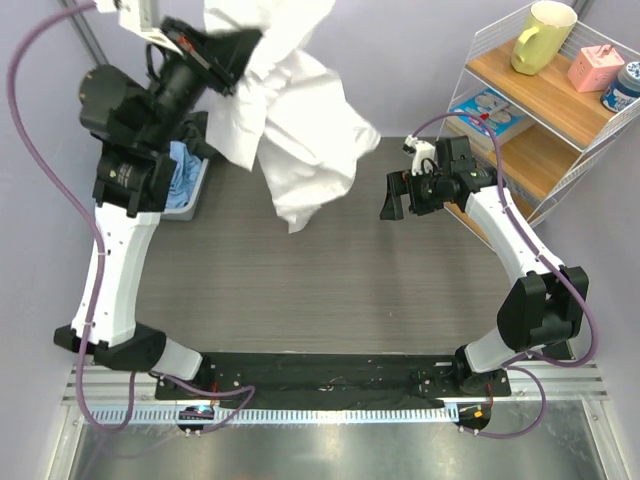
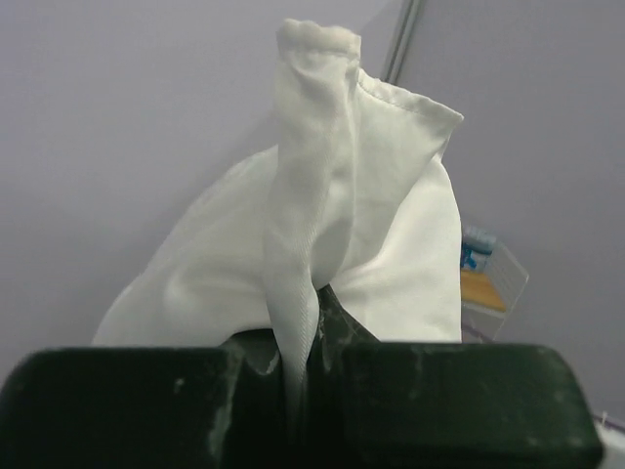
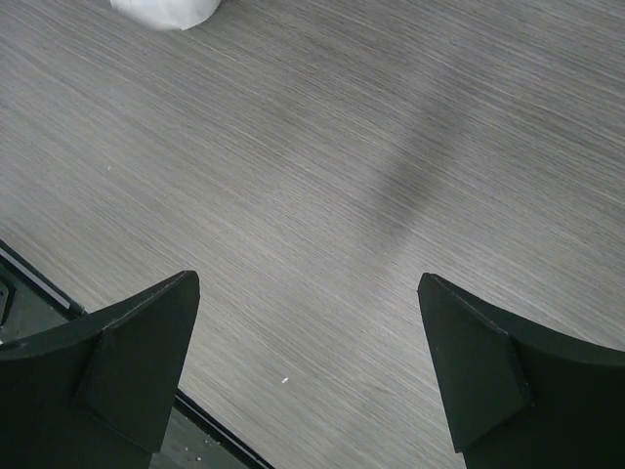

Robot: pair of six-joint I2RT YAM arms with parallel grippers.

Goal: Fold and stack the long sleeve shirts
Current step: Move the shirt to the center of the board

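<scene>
A plain white long sleeve shirt [image 1: 295, 120] hangs bunched in the air over the far left of the table, its lowest tip near the tabletop. My left gripper [image 1: 232, 55] is raised high and shut on a pinched fold of it. In the left wrist view the cloth [image 2: 332, 225] rises from between the closed jaws of that gripper [image 2: 298, 391]. My right gripper [image 1: 393, 196] hovers open over the right side of the table, apart from the shirt. Its wrist view shows that gripper [image 3: 308, 283] with nothing between its fingers, and the shirt's tip [image 3: 166, 12] at the top edge.
A blue garment [image 1: 185, 168] lies in a grey bin [image 1: 192, 200] at the left edge, under the left arm. A wire shelf [image 1: 545, 130] at the right holds a yellow mug [image 1: 540, 35], a pink box [image 1: 596, 66] and other items. The table [image 1: 330, 290] is grey wood grain.
</scene>
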